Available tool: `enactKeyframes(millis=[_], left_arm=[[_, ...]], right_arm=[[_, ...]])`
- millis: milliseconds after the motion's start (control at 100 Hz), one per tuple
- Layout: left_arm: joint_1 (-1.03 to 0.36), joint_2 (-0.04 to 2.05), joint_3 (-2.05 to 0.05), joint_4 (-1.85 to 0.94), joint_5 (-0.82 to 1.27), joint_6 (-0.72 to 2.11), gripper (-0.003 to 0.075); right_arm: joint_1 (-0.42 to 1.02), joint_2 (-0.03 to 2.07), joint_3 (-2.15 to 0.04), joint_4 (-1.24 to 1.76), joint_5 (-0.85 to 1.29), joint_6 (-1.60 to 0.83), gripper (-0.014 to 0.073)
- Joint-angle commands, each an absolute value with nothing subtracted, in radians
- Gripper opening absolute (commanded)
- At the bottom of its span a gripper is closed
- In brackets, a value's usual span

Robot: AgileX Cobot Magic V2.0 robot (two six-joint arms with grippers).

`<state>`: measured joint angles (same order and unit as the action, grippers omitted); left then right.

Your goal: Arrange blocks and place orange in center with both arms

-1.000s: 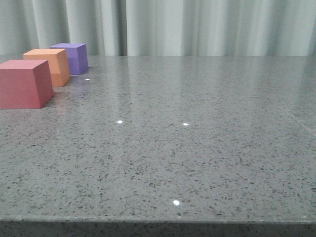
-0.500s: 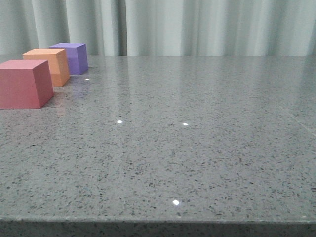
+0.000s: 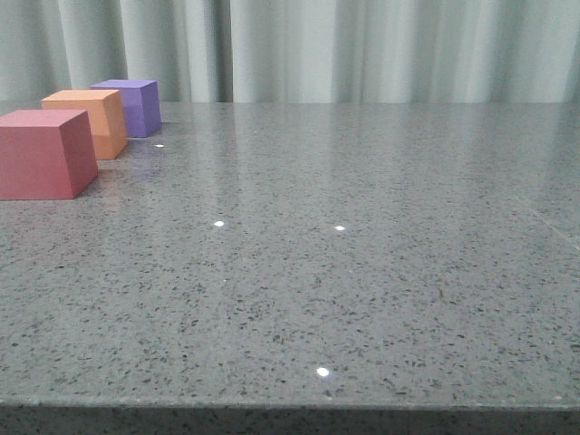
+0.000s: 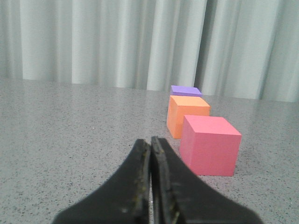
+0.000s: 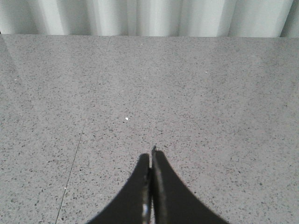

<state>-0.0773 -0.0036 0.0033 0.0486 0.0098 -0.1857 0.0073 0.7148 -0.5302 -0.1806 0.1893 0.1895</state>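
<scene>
Three cubes stand in a row at the far left of the table in the front view: the red-pink cube (image 3: 43, 152) nearest, the orange cube (image 3: 92, 122) behind it, the purple cube (image 3: 133, 106) farthest. The left wrist view shows the same row: red-pink (image 4: 209, 145), orange (image 4: 185, 114), purple (image 4: 186, 91). My left gripper (image 4: 150, 141) is shut and empty, a short way in front of and beside the red-pink cube. My right gripper (image 5: 151, 155) is shut and empty over bare table. Neither gripper shows in the front view.
The grey speckled table (image 3: 344, 272) has its front edge along the bottom of the front view. A thin seam line (image 5: 77, 151) runs across the tabletop in the right wrist view. Pale curtains (image 3: 362, 45) hang behind the table.
</scene>
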Motion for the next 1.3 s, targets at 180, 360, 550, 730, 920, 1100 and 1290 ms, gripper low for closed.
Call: enactKeyframes(millis=[180, 360, 550, 730, 920, 1100, 1290], left_arm=[[-0.076, -0.015, 0.045, 0.045, -0.067, -0.189, -0.0020], [-0.076, -0.015, 0.045, 0.045, -0.067, -0.189, -0.0020], [-0.076, -0.015, 0.045, 0.045, -0.067, -0.189, -0.0020], [-0.076, -0.015, 0.045, 0.045, -0.067, -0.189, -0.0020], [-0.076, -0.015, 0.045, 0.045, -0.067, -0.189, -0.0020], [-0.076, -0.015, 0.045, 0.045, -0.067, -0.189, -0.0020], [-0.076, -0.015, 0.045, 0.045, -0.067, -0.189, -0.0020]], right_arm=[[0.002, 0.711, -0.559, -0.192, 0.121, 0.183, -0.0068], [0.002, 0.678, -0.556, -0.192, 0.121, 0.183, -0.0068], [0.002, 0.557, -0.477, -0.184, 0.103, 0.183, -0.0068], [0.002, 0.385, -0.333, -0.139, 0.054, 0.183, -0.0068], [0.002, 0.160, -0.190, -0.103, 0.016, 0.183, -0.0068], [0.002, 0.006, -0.088, -0.048, 0.016, 0.183, -0.0068], [0.002, -0.031, -0.028, -0.024, 0.010, 0.181, -0.0068]])
